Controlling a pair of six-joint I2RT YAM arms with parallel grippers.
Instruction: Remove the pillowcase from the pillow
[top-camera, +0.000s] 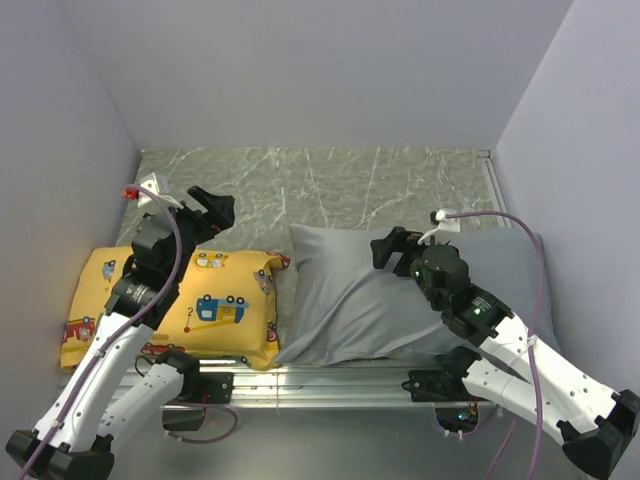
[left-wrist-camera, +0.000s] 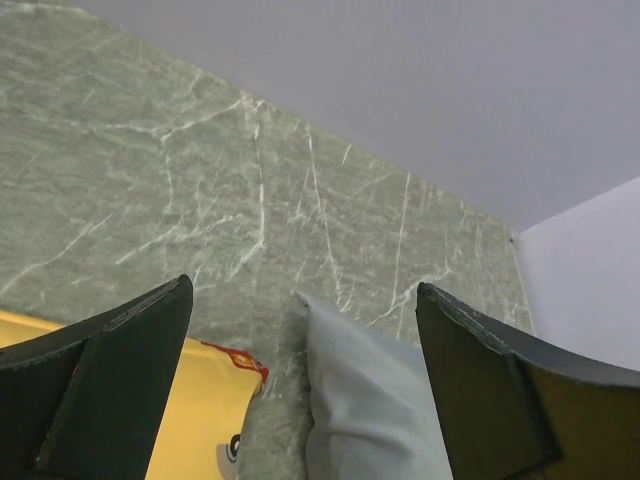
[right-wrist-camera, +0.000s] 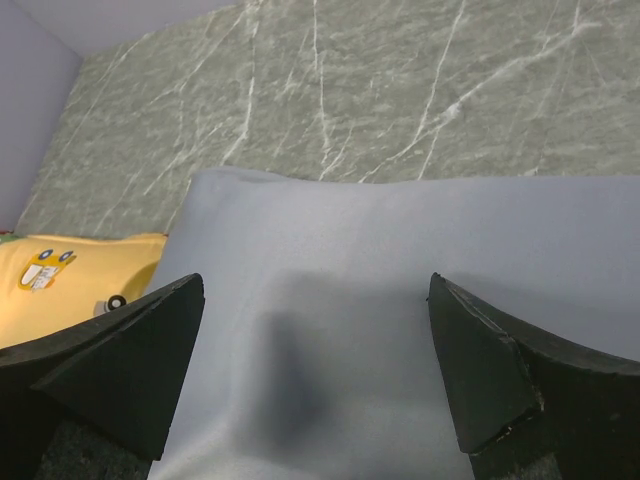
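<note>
The grey pillowcase (top-camera: 350, 295) covers the plump pillow and lies on the marble table at centre right; the white pillow itself is hidden inside. It also shows in the left wrist view (left-wrist-camera: 370, 400) and the right wrist view (right-wrist-camera: 400, 290). My left gripper (top-camera: 212, 207) is open and empty, raised above the far edge of the yellow cushion, left of the pillowcase's far left corner. My right gripper (top-camera: 392, 246) is open and empty, hovering just above the pillowcase's upper middle, casting a shadow on it.
A yellow cartoon-vehicle cushion (top-camera: 180, 305) lies left of the pillowcase, nearly touching it; it shows too in the left wrist view (left-wrist-camera: 205, 410) and the right wrist view (right-wrist-camera: 70, 275). Grey walls close the table (top-camera: 330, 185) on three sides. A metal rail (top-camera: 320, 385) runs along the near edge.
</note>
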